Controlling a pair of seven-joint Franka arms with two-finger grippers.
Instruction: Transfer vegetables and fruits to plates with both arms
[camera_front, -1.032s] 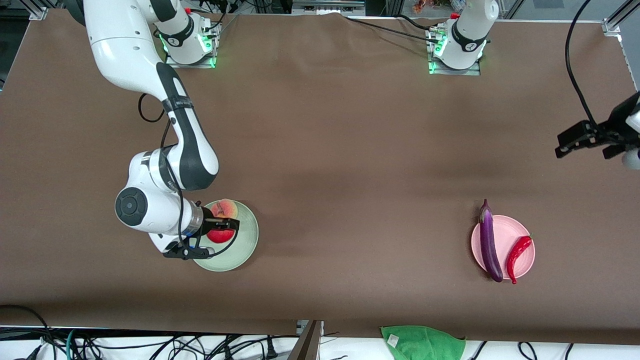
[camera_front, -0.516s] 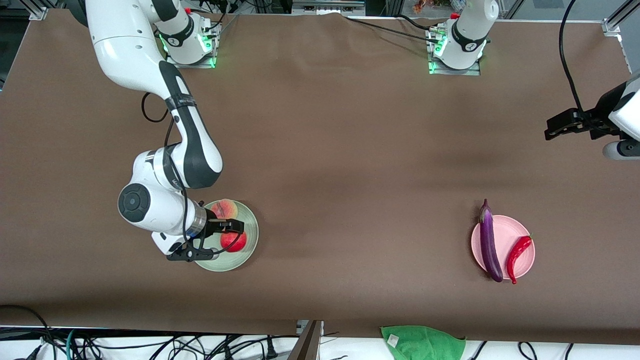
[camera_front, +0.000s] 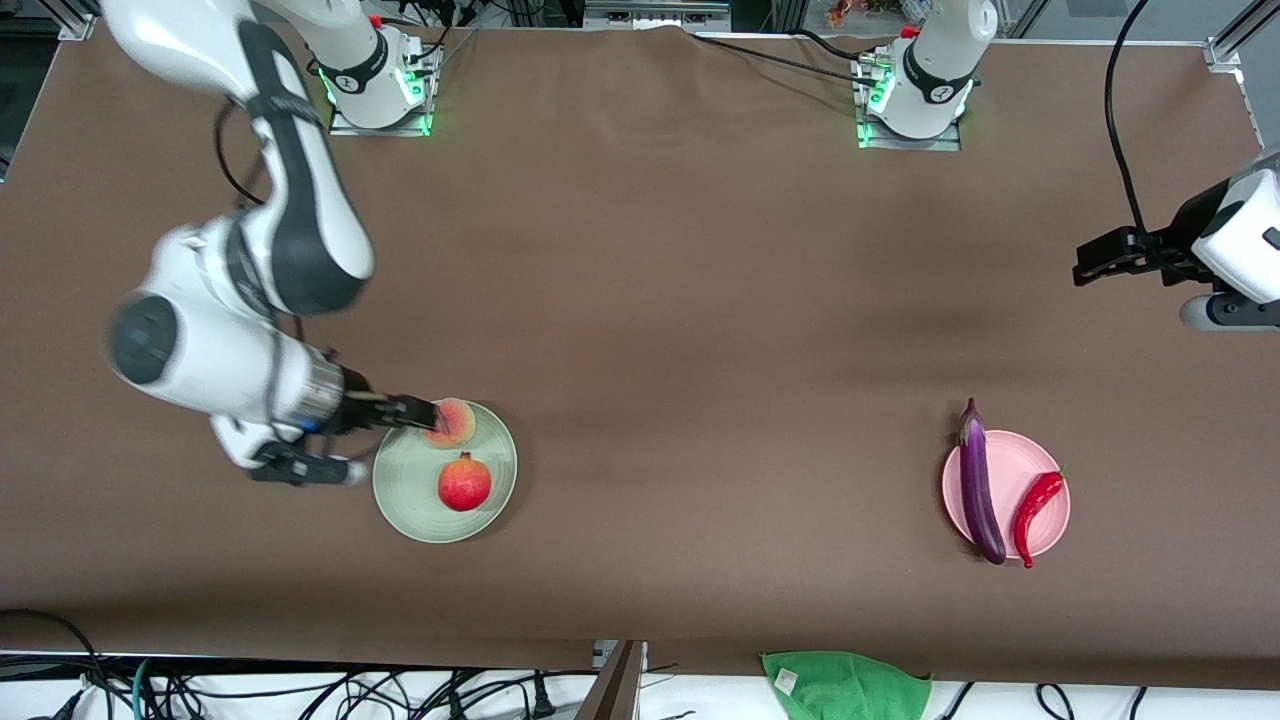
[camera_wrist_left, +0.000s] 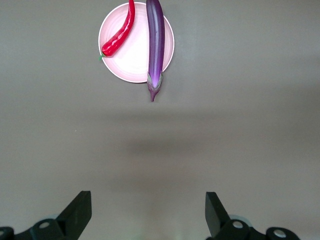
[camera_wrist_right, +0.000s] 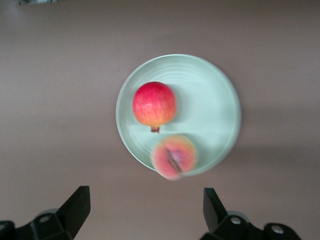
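The pale mint plate (camera_front: 408, 497) holds the orange-pink peach (camera_front: 455, 424) and the red pomegranate-like fruit (camera_front: 464, 482). My right gripper (camera_front: 422, 412) is open and empty in the air over the plate's rim beside the peach. Its wrist view shows the plate (camera_wrist_right: 212, 107), pomegranate (camera_wrist_right: 154, 104) and peach (camera_wrist_right: 174, 156) past the open gripper (camera_wrist_right: 146, 212). The pink plate (camera_front: 1006, 465) holds the purple eggplant (camera_front: 978, 482) and red chili (camera_front: 1036, 503). My left gripper (camera_front: 1098, 260) is open and empty, high over bare table at the left arm's end. Its wrist view shows the open gripper (camera_wrist_left: 148, 215), pink plate (camera_wrist_left: 136, 60), chili (camera_wrist_left: 119, 36) and eggplant (camera_wrist_left: 155, 40).
A green cloth (camera_front: 845, 683) lies at the table's edge nearest the front camera. Cables hang below that edge. The brown table cover (camera_front: 700, 330) stretches between the two plates.
My right gripper has let go of the pomegranate-like fruit, which now lies on the mint plate, and has risen and drawn back toward the right arm's end. My left gripper has barely moved.
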